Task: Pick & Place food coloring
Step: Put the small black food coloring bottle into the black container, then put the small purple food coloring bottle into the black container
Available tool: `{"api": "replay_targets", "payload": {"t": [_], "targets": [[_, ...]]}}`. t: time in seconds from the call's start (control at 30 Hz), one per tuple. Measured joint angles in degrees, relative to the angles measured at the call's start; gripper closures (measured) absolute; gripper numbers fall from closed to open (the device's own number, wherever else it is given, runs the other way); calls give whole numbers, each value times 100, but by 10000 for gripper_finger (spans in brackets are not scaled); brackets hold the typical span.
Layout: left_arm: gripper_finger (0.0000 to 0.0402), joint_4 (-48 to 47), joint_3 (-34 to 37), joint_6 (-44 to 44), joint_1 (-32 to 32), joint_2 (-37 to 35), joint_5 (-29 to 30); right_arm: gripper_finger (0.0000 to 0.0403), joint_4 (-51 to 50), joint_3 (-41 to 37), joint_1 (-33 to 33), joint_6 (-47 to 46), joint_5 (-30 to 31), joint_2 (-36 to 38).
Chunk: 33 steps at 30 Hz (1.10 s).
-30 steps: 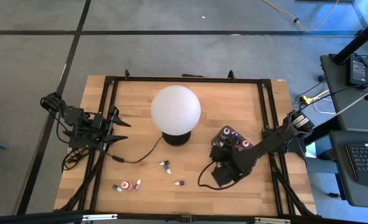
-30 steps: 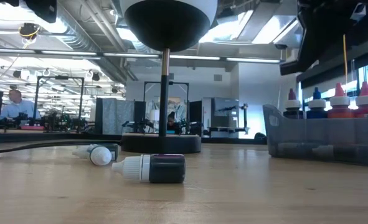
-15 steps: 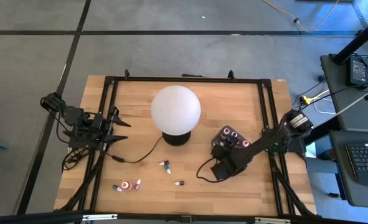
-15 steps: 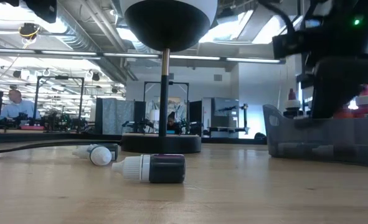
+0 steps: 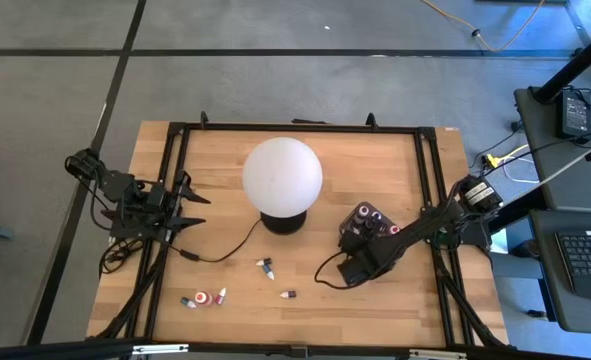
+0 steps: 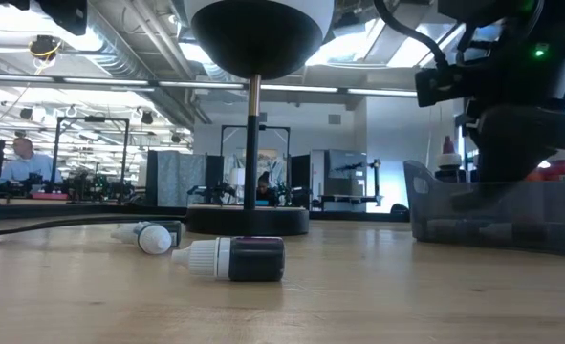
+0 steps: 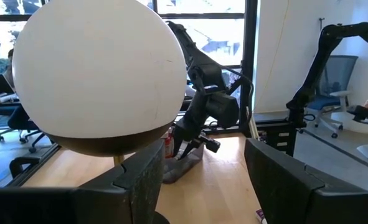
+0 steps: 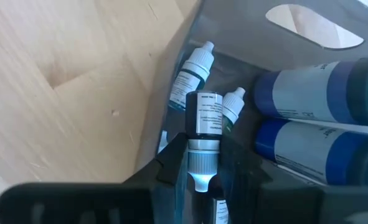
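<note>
A tiny dark food-coloring bottle with a white cap (image 8: 202, 130) sits clamped in the right gripper (image 8: 199, 163) over the dark translucent tray (image 5: 360, 238) near the pale wooden worktop's (image 5: 225, 170) right edge; the left gripper (image 5: 187, 208) waits spread at its left edge.

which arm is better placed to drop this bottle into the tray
Right. The right gripper already grips a small bottle over the tray; the left gripper waits open at the table's left edge.
</note>
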<state>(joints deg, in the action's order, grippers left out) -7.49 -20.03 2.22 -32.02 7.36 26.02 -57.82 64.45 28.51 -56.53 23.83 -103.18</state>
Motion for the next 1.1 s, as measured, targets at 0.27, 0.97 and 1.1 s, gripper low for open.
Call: {"api": "replay_targets", "payload": {"t": [0.27, 0.97, 1.1], "targets": [[185, 0, 0, 0, -1, 2, 0, 303, -3, 0, 0, 0, 2, 0], [184, 0, 0, -9, -1, 0, -2, 276, 1006, 1336, 102, 2110, 823, -2], [187, 0, 0, -52, -1, 0, -4, 276, 2826, 1189, 101, 3379, 313, -39]]}}
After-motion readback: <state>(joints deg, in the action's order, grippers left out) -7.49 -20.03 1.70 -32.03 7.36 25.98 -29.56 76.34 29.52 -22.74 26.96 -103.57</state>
